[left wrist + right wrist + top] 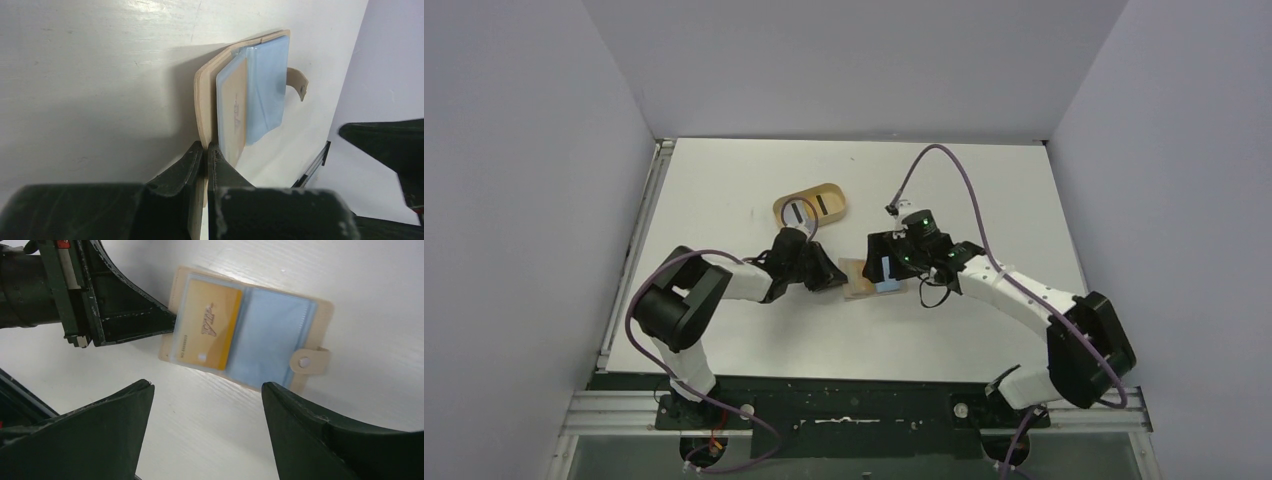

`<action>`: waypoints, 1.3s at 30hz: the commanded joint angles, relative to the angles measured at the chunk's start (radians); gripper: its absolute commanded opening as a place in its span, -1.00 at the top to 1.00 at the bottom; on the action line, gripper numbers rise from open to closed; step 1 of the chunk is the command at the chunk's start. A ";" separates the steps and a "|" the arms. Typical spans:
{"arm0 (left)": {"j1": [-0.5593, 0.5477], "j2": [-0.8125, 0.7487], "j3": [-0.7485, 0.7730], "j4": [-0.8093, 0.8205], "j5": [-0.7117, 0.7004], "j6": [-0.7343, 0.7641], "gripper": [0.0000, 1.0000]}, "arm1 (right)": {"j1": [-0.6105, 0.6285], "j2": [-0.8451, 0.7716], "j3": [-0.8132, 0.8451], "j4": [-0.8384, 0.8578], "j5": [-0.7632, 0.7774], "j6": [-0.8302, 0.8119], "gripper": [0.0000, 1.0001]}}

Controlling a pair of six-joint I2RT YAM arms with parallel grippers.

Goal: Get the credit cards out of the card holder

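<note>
Tan leather-ish card holder (245, 330) lies folded open and flat near the middle of the tabletop (375, 285). Its inside faces up, and the snap tab (304, 361) sticks out of the side furthest from the left arm.

Left gripper (206, 150) is clenched on the bare edge of the holder opposite the tab. I reckon that's just an anchor so the thing doesn't slide or flip shut when a card gets tugged.

Right gripper (206, 387) hangs right above the holder with its jaws spread wide and nothing between them, so it's released and not carrying anything. My guess is it's parked there to come down on the gold card (207, 325), which sits in the clear pocket on the clamped half.

Count:
- 1 card holder, 2 clear pockets, 1 snap tab, 2 grippers.
- Cards I can be sure of in the holder: 1, the gold one.
- The other pocket (277, 335) looks pale blue and a bit wrinkly. I can't tell if that's a blue card inside or just the plastic.
- 1 oval wooden tray (780, 205) sits toward the far edge, left of the holder and apart from it. Something lies in it, but it's too small to call.

By my read the job isn't done, with at least 1 card to pull.
</note>
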 commanded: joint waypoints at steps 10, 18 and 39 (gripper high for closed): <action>-0.017 0.056 0.006 -0.030 -0.042 0.035 1.00 | -0.048 0.288 -0.045 0.352 -0.290 0.118 -0.58; -0.020 0.076 0.002 -0.035 -0.048 0.043 1.00 | -0.058 0.354 -0.084 0.438 -0.309 0.154 -0.57; -0.027 0.096 0.031 -0.074 -0.052 0.067 1.00 | -0.043 0.219 0.064 0.278 -0.259 0.136 -0.58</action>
